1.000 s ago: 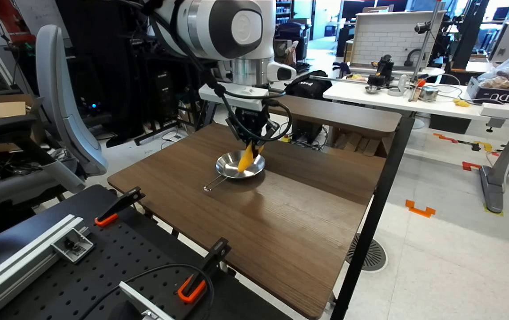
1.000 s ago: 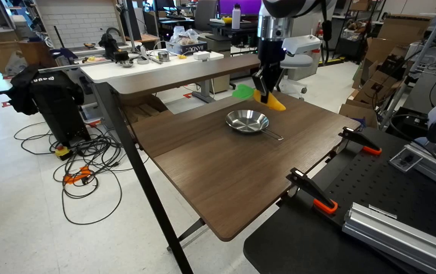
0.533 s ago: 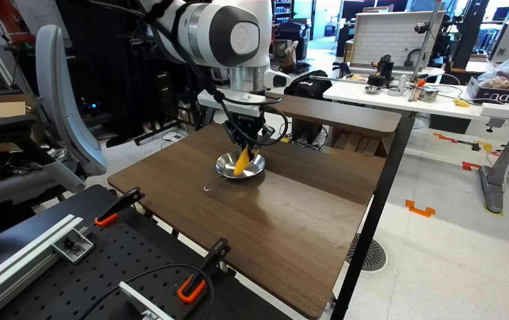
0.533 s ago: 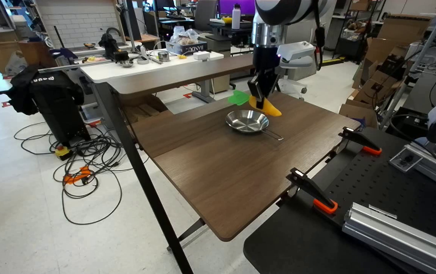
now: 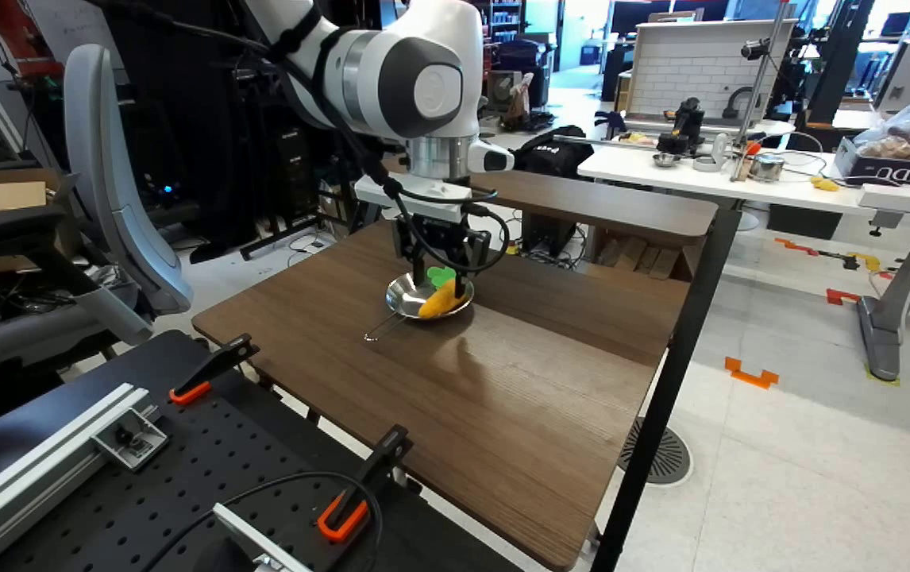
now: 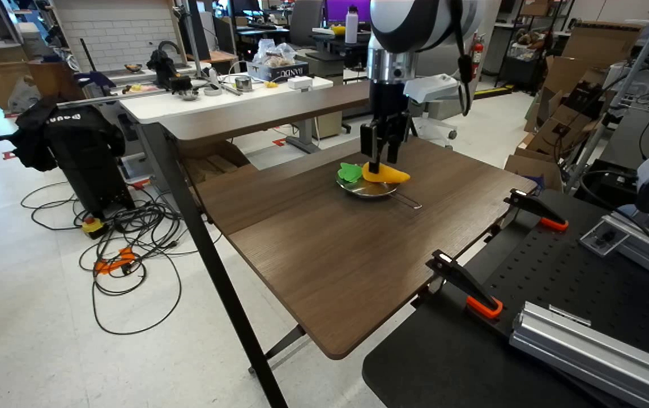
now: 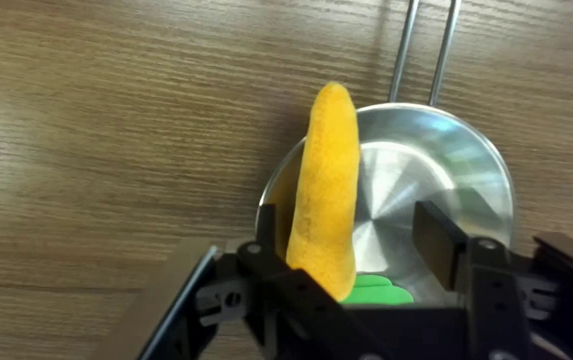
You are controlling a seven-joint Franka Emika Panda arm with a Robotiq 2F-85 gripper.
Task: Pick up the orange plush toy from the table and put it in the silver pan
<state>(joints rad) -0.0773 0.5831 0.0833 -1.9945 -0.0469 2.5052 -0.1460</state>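
Orange plush toy (image 7: 326, 190) lies across the silver pan (image 7: 386, 190), which sits on the dark brown table (image 6: 324, 272). In wrist view the toy's long axis runs approx. top to bottom, roughly in line w/ the pan's wire handle (image 7: 445, 50) but left of it; the narrow orange tip points to the top & juts past the rim on the handle side, while the green leafy end (image 7: 379, 292) lies over the pan's interior, partly hidden by the gripper (image 7: 347, 215). In both exterior views, too, the tip is toward the handle side, green at the opposite end. Gripper hangs straight down over the pan, fingers spread wide, toy in the gap but unclamped: in wrist view, one finger (image 7: 267, 225) is just beside the toy's left flank (can't tell if touching), the other finger (image 7: 436, 240) well apart at right, over bare pan. White arm (image 5: 423, 87) is above.
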